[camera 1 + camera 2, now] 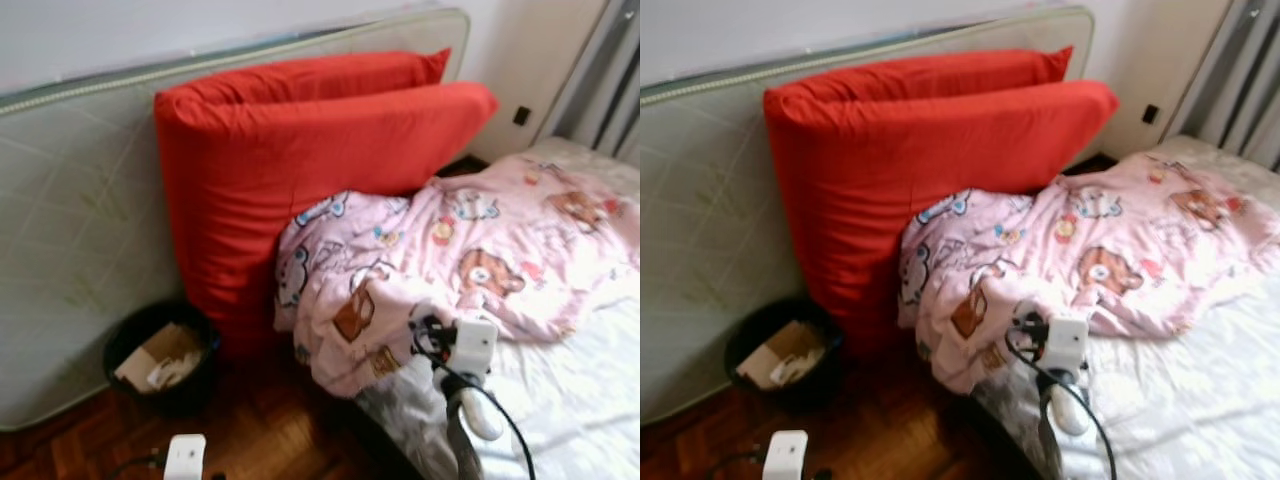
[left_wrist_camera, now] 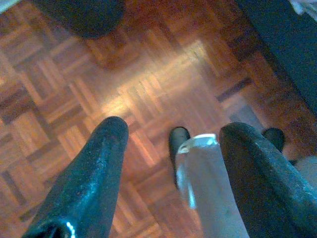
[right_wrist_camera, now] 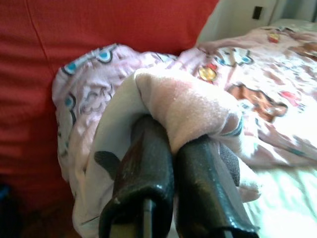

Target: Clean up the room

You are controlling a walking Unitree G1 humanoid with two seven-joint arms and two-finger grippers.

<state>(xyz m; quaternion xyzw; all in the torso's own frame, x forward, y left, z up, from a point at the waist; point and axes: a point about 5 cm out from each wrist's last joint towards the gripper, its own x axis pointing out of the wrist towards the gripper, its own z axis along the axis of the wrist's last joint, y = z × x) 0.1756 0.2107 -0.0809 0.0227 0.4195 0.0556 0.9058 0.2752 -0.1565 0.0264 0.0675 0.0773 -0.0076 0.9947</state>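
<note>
A pink cartoon-print blanket (image 1: 470, 250) lies crumpled over the near corner of the bed (image 1: 570, 390), which has a white sheet. My right gripper (image 3: 173, 144) is shut on a fold of this blanket (image 3: 193, 109), with the cloth bunched over both fingertips. From the head views the right wrist (image 1: 470, 345) sits at the blanket's lower edge, its fingers buried in the fabric. My left gripper (image 2: 173, 129) hangs open over the parquet floor (image 2: 148, 84), holding nothing.
A big red cushion (image 1: 300, 170), folded double, leans on a grey mattress (image 1: 70, 220) stood against the wall. A black bin (image 1: 160, 355) with paper scraps sits on the wooden floor (image 1: 270, 430) at its foot. Grey curtains (image 1: 610, 90) hang at the far right.
</note>
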